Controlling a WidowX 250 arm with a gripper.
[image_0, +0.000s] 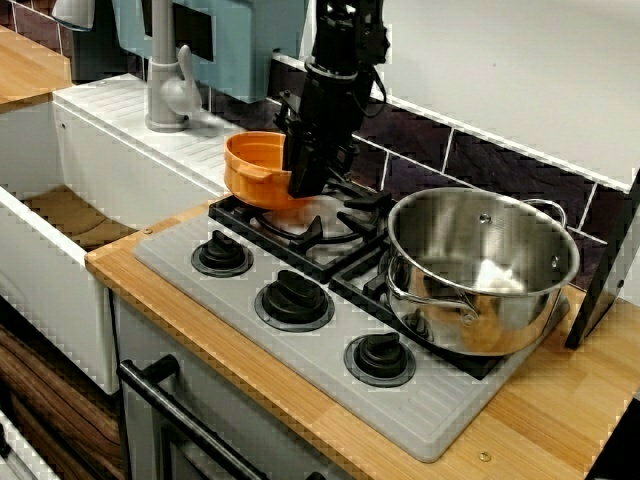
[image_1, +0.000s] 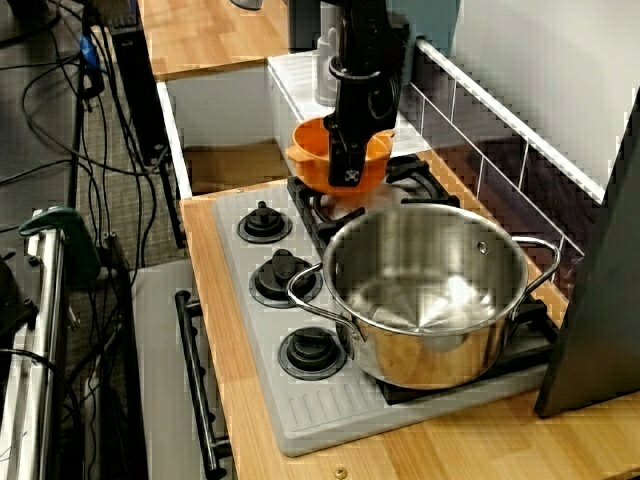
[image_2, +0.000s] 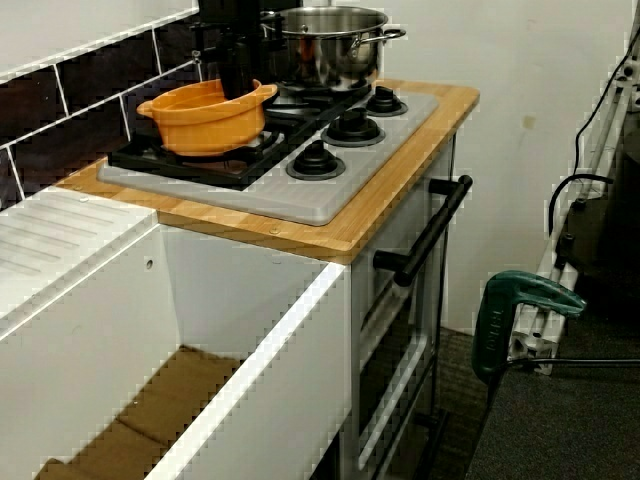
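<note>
At upper centre the black gripper (image_0: 306, 182) clamps the rim of the round orange plastic pot (image_0: 252, 168) at the black stove grate (image_0: 340, 228). It seems mid-carry, which calls for a level, steady hold.

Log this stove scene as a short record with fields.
tool: black tool reaches down to the rim of the orange pot; shut on the rim
nearest thing: orange pot, side handles, at the black grate on the sink side
beside it: steel pot on the other burner, apart from the orange pot
stove: grey top, three black knobs along the front
surroundings: white sink, grey faucet, dark tiled wall
</note>
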